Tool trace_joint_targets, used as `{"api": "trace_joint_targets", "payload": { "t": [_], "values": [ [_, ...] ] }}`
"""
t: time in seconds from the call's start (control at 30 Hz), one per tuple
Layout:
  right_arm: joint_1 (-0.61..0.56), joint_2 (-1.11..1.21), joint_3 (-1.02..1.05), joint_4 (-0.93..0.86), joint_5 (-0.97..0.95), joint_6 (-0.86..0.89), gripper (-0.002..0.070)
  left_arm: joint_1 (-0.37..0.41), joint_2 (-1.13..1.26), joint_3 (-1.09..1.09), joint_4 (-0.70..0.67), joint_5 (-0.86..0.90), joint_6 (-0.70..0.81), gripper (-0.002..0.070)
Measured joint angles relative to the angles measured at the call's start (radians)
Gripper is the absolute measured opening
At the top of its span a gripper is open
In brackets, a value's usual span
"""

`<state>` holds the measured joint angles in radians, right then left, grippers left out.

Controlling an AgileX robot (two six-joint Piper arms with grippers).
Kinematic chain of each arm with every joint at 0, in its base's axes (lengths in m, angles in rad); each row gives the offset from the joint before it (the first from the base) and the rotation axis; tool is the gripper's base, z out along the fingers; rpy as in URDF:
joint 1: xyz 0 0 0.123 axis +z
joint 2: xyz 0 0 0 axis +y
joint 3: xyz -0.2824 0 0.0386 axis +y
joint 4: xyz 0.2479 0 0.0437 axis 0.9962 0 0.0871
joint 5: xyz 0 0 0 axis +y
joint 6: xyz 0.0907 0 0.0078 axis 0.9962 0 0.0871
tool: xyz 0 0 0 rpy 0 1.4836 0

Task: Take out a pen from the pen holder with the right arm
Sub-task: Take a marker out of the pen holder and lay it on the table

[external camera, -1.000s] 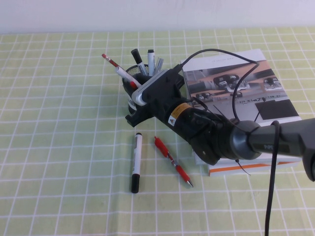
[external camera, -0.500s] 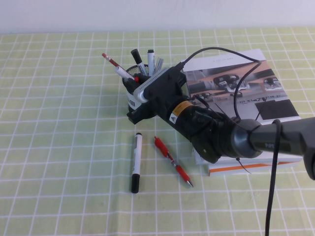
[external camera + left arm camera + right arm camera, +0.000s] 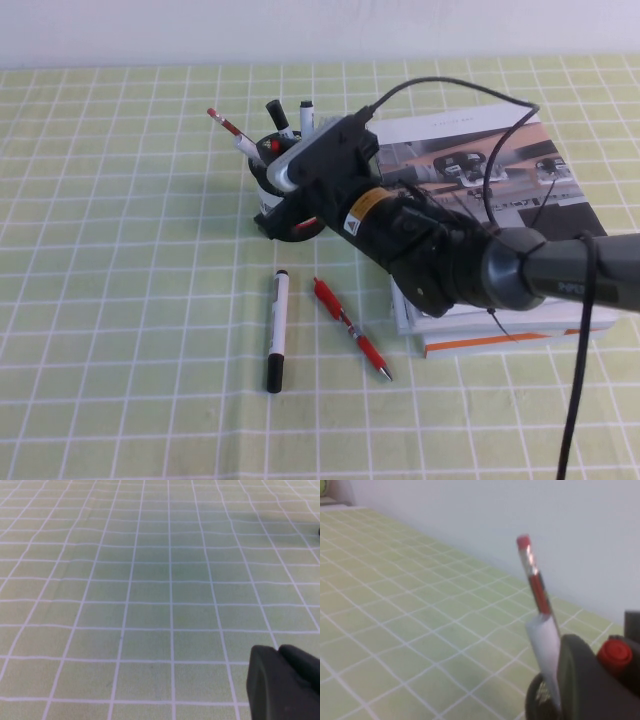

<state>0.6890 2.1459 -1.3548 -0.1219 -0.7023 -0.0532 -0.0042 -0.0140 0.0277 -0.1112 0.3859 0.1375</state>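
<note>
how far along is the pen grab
Done: the right gripper is at the pen holder, apparently closed on a red-capped pen. In hand: that pen, not yet clear of the holder. To do: lift it out. The left gripper hangs over the tablecloth.

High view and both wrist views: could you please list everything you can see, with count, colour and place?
pen holder: one, black, mid-table, left of the books
pens in holder: at least four showing, red, black and grey, standing in it
marker: one, white with black cap, lying in front of the holder
red pen: one, red, lying right of the marker
book stack: one, white with orange edge, right side
tablecloth: one, green with white grid
right pincer: one, black, down at the pen holder
left pincer: one, black, above bare cloth
</note>
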Motion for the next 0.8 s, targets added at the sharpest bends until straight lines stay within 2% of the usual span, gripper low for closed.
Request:
{"api": "trace_joint_targets", "payload": {
  "t": [0.27, 0.43, 0.63, 0.8],
  "values": [
    [0.000, -0.118, 0.000, -0.002, 0.088, -0.017, 0.0046, 0.000, 0.000, 0.000, 0.000, 0.000, 0.000, -0.0005],
    [0.000, -0.241, 0.000, -0.002, 0.221, -0.019, 0.0046, 0.000, 0.000, 0.000, 0.000, 0.000, 0.000, -0.0005],
    [0.000, -0.434, 0.000, -0.002, 0.518, -0.014, 0.0046, 0.000, 0.000, 0.000, 0.000, 0.000, 0.000, -0.0005],
    [0.004, -0.590, 0.000, 0.029, 0.873, 0.004, 0.0046, 0.000, 0.000, 0.000, 0.000, 0.000, 0.000, -0.0005]
  ]
}}
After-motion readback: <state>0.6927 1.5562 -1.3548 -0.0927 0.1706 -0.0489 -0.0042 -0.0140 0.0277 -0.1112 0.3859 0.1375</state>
